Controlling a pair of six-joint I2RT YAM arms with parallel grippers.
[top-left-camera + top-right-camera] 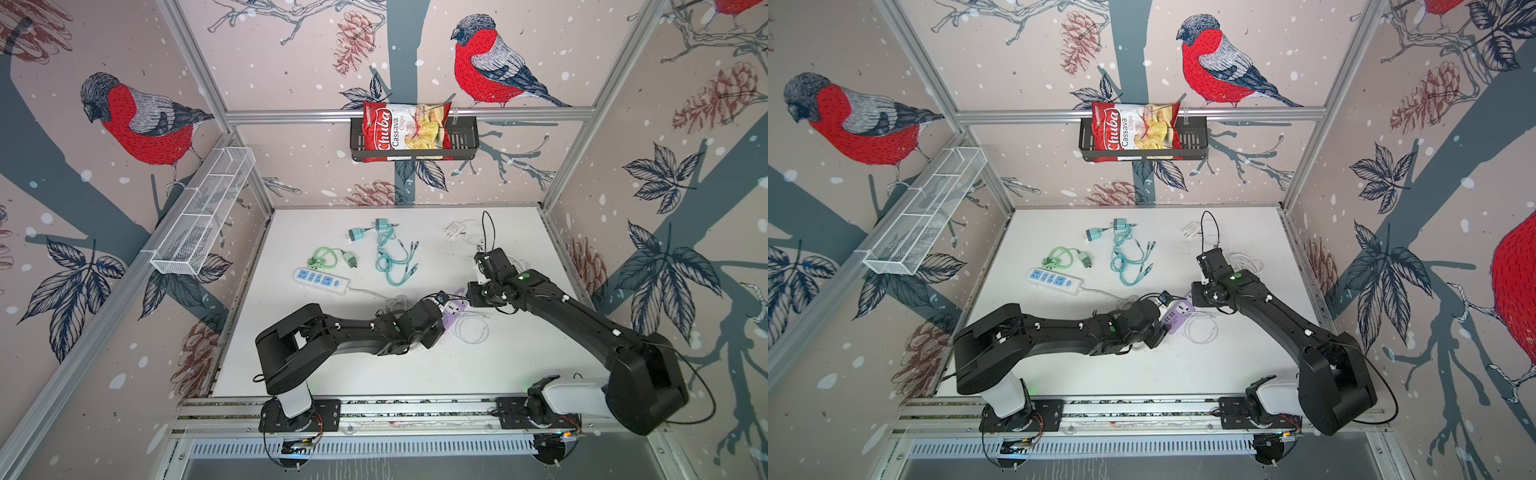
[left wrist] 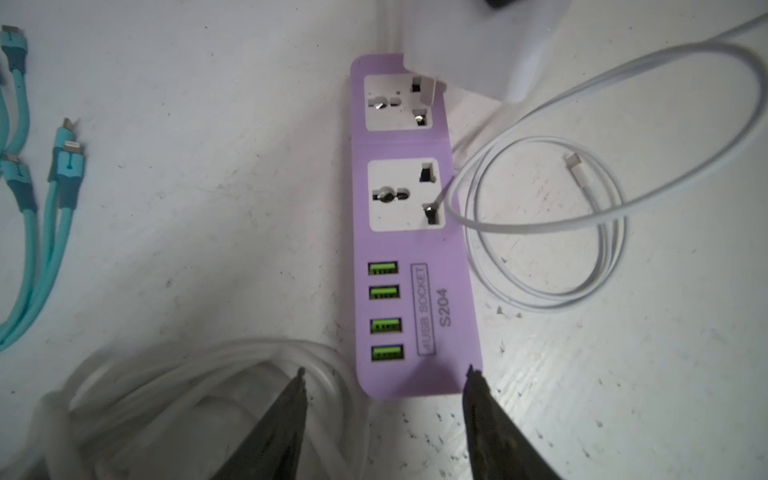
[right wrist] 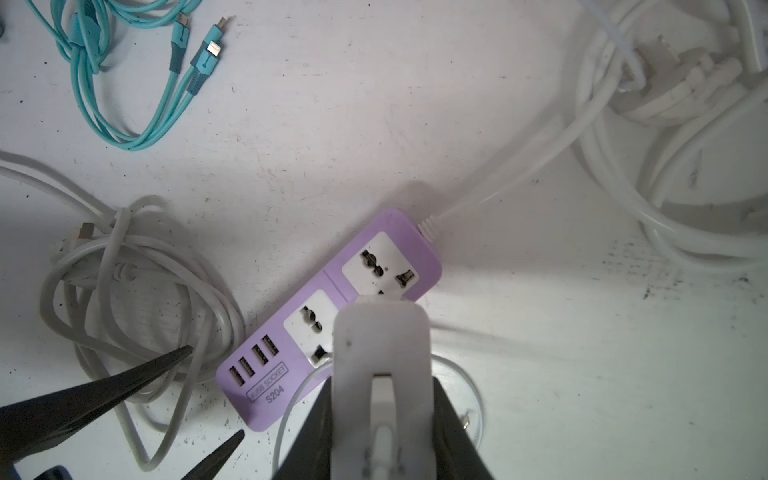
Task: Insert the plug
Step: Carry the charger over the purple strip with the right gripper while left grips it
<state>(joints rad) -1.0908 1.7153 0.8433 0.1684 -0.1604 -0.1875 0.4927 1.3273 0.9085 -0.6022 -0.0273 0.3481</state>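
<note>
At the middle of the table (image 1: 415, 374), the white plug (image 3: 380, 340) is held pinched in the right gripper (image 3: 382, 376) and poised over the end socket (image 2: 395, 102) of the purple power strip (image 2: 399, 245), the socket nearest the strip's own cord. The prongs are not yet in the slots. The step is judged best done if the prongs are squared to the slots and pressed straight down, without tilt, while the strip is steadied. The left gripper (image 2: 386, 370) is spread across the USB end, with one fingertip at the strip's corner and the other over a bundled white cord (image 2: 187, 374), so no clamp is seen. A thin white cable (image 2: 536, 227) is looped just beside the strip and laid across the edge of the second socket (image 2: 405, 195), where it could be snagged. Teal cables (image 2: 66, 178) and a blue-and-white strip (image 1: 322, 281) are left well apart.
</note>
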